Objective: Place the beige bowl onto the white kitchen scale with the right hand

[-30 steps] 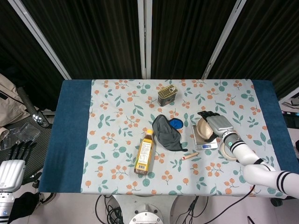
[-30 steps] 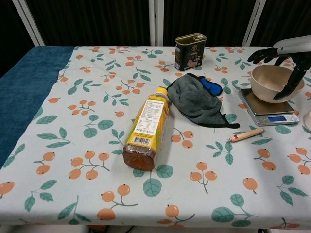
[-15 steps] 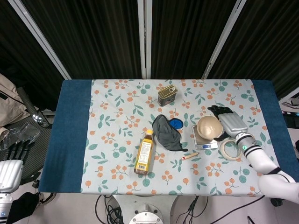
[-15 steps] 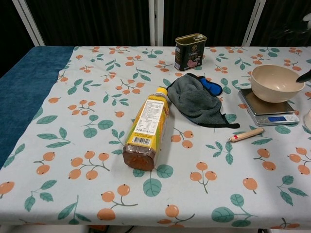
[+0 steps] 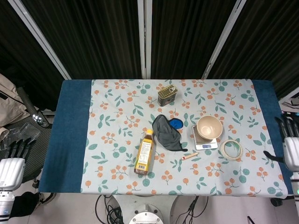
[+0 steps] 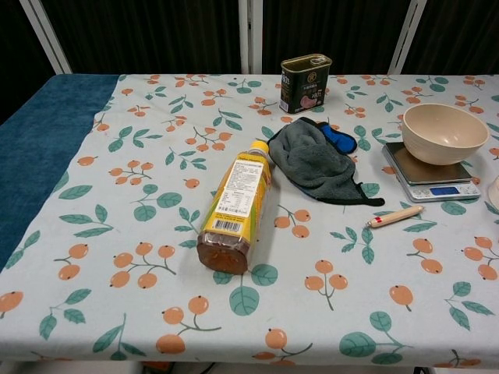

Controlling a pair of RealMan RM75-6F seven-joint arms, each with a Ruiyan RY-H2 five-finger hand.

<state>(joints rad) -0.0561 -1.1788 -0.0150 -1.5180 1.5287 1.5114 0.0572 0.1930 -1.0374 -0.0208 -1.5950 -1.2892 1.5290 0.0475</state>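
Observation:
The beige bowl [image 5: 209, 127] [image 6: 444, 133] stands upright on the white kitchen scale [image 5: 204, 143] [image 6: 437, 179], right of the table's middle. Nothing touches it. My right hand [image 5: 290, 144] hangs off the table's right edge in the head view, fingers spread and holding nothing. Far off the left side, below table level, my left hand [image 5: 13, 161] also has its fingers apart and is empty. Neither hand shows in the chest view.
A tape roll [image 5: 231, 149] lies right of the scale. A small wooden stick [image 5: 190, 155] [image 6: 395, 216] lies in front and to the left of the scale. A grey cloth [image 5: 166, 132] [image 6: 316, 161], an orange juice bottle [image 5: 145, 153] [image 6: 235, 206] on its side and a tin can [image 5: 167, 94] [image 6: 305, 82] occupy the middle.
My right hand let go of the bowl, leaving it on the scale, and drew back to the right, off the table's edge. It has left the chest view.

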